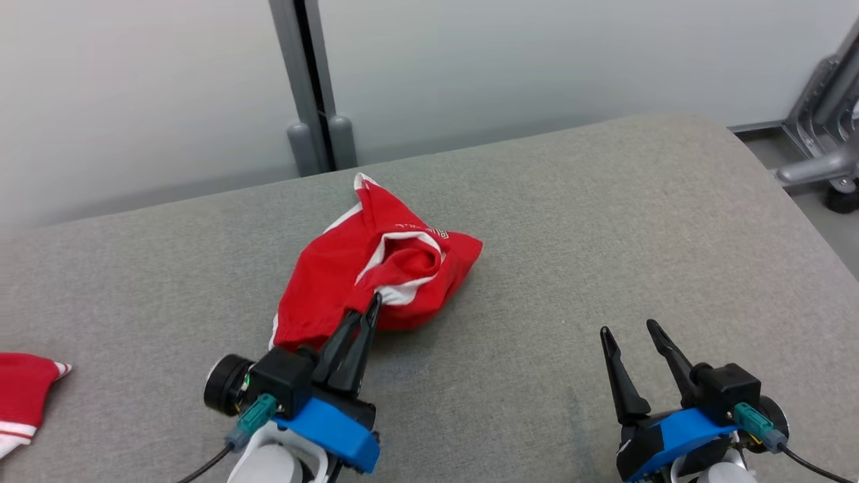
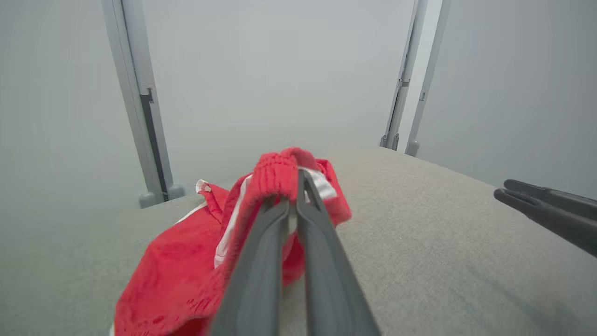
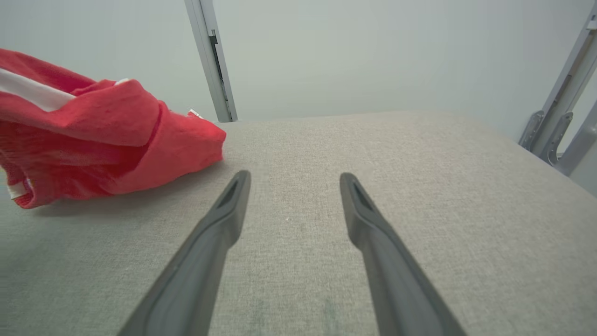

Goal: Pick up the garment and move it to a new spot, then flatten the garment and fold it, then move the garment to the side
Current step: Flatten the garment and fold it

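Left gripper: fingers pressed together, clamped on a ribbed red fold at the near edge of the garment, right where a white-trimmed opening gapes.
Right gripper: fingers spread apart with nothing between them, low over the table (the tips do not touch the cloth surface).
Garment: a crumpled red heap with white trim partly lifted off the table. It spreads ahead of the left fingertips and off to their left, and it lies well to the left of the right gripper, apart from it.
Between the grippers: plain grey table fabric.
Ahead of the right gripper: bare surface up to the table's rounded far edge.
Second cloth: another red piece with white stripes, far to the left of the left gripper and well apart from the garment.
Post: a grey upright beyond the garment, past the table's far edge, against a pale wall.
Metal frame: off the table, far to the right of the right gripper.
Writing: a line of pale lettering on the garment's upper fold, beyond the left fingertips, too small to read.
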